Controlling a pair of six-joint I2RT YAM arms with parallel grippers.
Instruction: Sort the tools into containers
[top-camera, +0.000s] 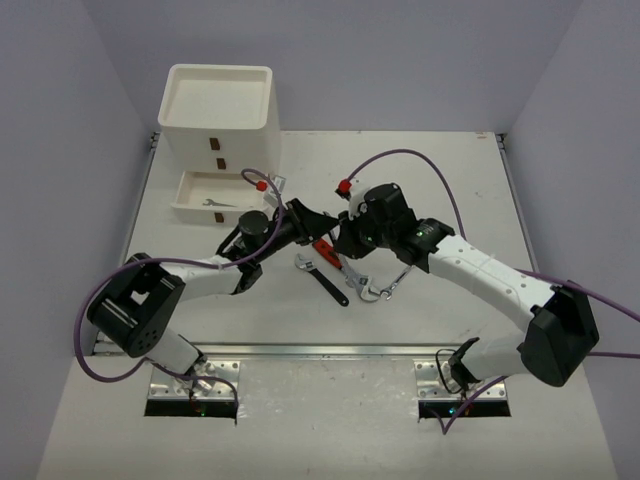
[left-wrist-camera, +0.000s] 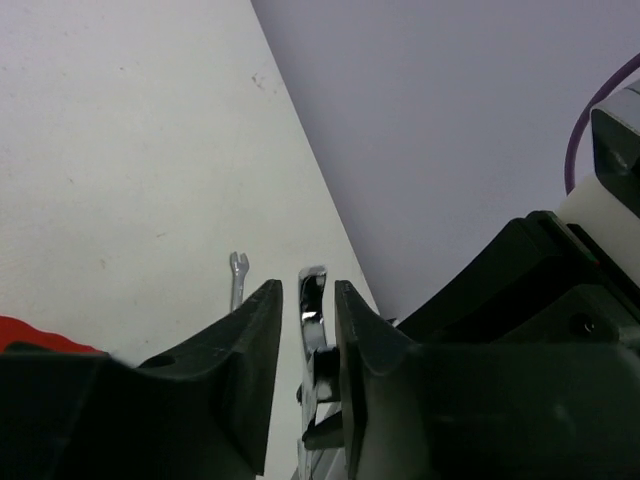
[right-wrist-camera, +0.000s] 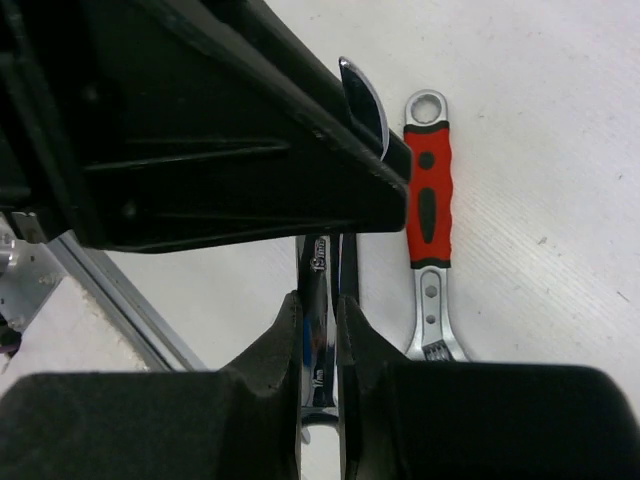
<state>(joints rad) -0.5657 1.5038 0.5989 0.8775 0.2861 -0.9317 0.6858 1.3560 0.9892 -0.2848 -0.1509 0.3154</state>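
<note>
My right gripper (right-wrist-camera: 318, 300) is shut on a slim silver combination wrench (right-wrist-camera: 322, 290), held above the table's middle. My left gripper (left-wrist-camera: 305, 290) meets it there, its jaws a little apart on either side of the same wrench (left-wrist-camera: 312, 300), with a gap showing at the left finger. In the top view the two grippers (top-camera: 318, 224) (top-camera: 340, 240) are tip to tip. A red-handled adjustable wrench (right-wrist-camera: 428, 190) lies just below them. The white box unit (top-camera: 218, 110) stands at the back left with its lowest drawer (top-camera: 185, 208) pulled out and a small silver wrench (top-camera: 218, 203) inside.
A black-handled adjustable wrench (top-camera: 325, 280) and more silver tools (top-camera: 368, 288) lie in front of the grippers. Another slim silver wrench (left-wrist-camera: 237, 280) lies on the table beyond the left fingers. The table's far right is bare white.
</note>
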